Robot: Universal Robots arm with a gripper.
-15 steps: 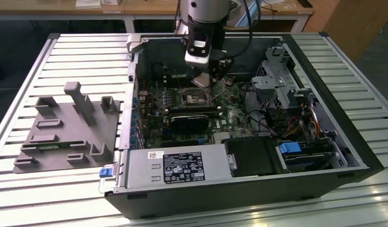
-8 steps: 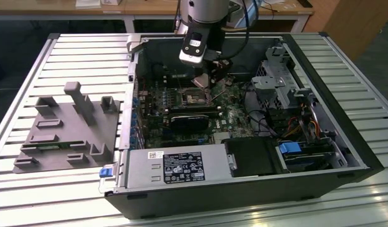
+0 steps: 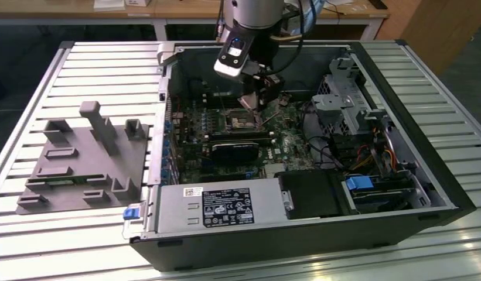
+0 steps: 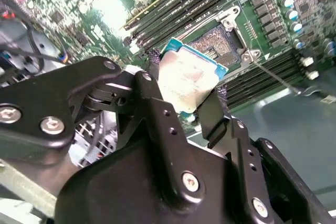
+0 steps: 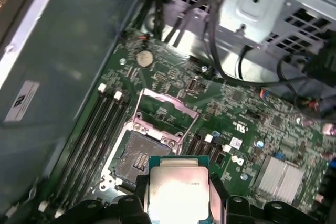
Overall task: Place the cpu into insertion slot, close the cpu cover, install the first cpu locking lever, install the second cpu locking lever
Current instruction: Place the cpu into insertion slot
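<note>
The cpu (image 5: 177, 192) is pinched by two opposite edges between the black fingers (image 4: 157, 108) of the gripper (image 4: 187, 80), which is closed snugly on it. Its silver top faces the cameras in both wrist views. It hangs just above the insertion slot (image 5: 137, 157) and is not seated in it. The slot's dark contact bed lies bare, and the cpu cover (image 5: 167, 102) stands tilted up from one edge of the slot.

All this sits inside an open computer case (image 3: 303, 237) lying on its side on a slatted table (image 3: 107, 64). The case holds the green motherboard (image 3: 295, 146), a silver power supply (image 3: 217, 208) and a metal drive cage (image 3: 350, 105).

The first wrist view shows the raised cover and a coin cell (image 5: 144, 57) beyond it. The second wrist view shows long memory slots (image 4: 194, 1) running alongside the socket. From the exterior view you see the arm reaching down into the case. A grey fixture block (image 3: 76, 158) sits on the table at the exterior view's left.
</note>
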